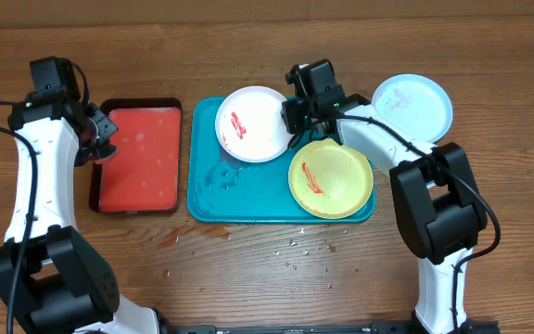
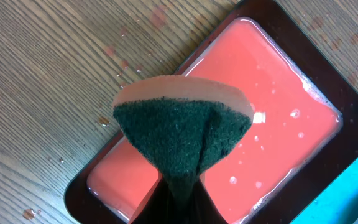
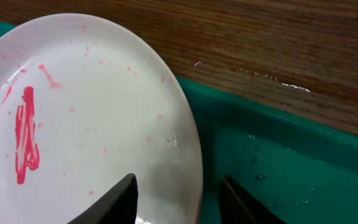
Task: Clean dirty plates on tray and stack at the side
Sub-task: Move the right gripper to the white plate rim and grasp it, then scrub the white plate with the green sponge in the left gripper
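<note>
The turquoise tray (image 1: 213, 190) holds the white plate (image 1: 251, 123), smeared red, at its back, and the yellow-green plate (image 1: 331, 176), also smeared red, at its right. The light blue plate (image 1: 413, 104) lies on the table right of the tray. My right gripper (image 1: 294, 127) is open, its fingers (image 3: 178, 199) straddling the white plate's (image 3: 92, 118) right rim, one over the plate, one over the tray (image 3: 272, 168). My left gripper (image 1: 100, 130) is shut on a green-and-tan sponge (image 2: 182, 127) above the red tray's left edge.
The smaller red tray (image 1: 139, 160) with a dark rim holds pinkish liquid (image 2: 266, 118) left of the turquoise tray. Water drops and red specks (image 1: 295, 249) lie on the wooden table in front of the tray. A wet patch (image 1: 222, 176) sits in the tray's left part.
</note>
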Controlling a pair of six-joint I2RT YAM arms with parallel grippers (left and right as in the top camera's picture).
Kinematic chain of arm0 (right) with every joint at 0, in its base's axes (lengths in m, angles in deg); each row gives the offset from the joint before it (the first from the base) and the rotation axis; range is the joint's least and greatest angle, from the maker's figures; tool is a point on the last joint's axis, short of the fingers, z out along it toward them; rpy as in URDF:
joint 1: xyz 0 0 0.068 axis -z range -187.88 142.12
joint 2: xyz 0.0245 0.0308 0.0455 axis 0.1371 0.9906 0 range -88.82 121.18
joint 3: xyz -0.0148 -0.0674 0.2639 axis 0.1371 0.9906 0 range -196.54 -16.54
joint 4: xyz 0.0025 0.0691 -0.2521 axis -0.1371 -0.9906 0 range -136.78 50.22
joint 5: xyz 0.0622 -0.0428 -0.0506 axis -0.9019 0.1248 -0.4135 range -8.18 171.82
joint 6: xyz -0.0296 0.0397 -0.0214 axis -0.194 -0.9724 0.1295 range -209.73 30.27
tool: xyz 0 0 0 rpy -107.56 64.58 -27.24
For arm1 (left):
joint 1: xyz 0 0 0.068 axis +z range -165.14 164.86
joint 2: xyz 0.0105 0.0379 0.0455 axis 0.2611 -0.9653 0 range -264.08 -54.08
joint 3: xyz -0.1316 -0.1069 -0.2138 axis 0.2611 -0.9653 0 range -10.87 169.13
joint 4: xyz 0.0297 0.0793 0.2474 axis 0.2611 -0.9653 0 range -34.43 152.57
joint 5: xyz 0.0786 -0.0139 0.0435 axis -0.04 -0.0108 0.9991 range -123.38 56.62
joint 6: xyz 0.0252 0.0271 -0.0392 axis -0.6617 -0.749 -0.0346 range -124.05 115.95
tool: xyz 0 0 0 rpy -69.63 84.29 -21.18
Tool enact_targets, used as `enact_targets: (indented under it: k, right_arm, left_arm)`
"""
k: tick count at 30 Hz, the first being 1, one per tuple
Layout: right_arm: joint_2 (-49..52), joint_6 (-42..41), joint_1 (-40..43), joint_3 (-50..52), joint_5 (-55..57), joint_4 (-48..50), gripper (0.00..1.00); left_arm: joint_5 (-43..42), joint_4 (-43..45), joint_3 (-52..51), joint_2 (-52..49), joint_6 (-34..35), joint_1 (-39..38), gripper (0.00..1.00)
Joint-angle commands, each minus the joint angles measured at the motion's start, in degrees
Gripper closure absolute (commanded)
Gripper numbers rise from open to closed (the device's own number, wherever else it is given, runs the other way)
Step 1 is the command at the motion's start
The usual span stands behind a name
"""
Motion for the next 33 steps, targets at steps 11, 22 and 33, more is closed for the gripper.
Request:
enact_targets:
  k: [11, 22, 33]
  right_arm:
    - [3.82, -0.44, -0.13, -1.36, -0.96, 0.2, 0.69]
    - [3.19, -3.98, -1.38, -1.49, -8.04, -5.49, 0.82]
    - [-1.18, -4.11, -1.33, -1.53, -6.93, -7.93, 0.55]
  left_arm:
    - [-18.27, 2.6, 0.68, 0.55, -13.64, -2.71, 0.96]
    - [-18.21, 5.25, -0.59, 0.52, -13.81, -12.55, 0.96]
    - [-16.11, 9.25, -1.49, 0.5, -12.59, -18.36, 0.96]
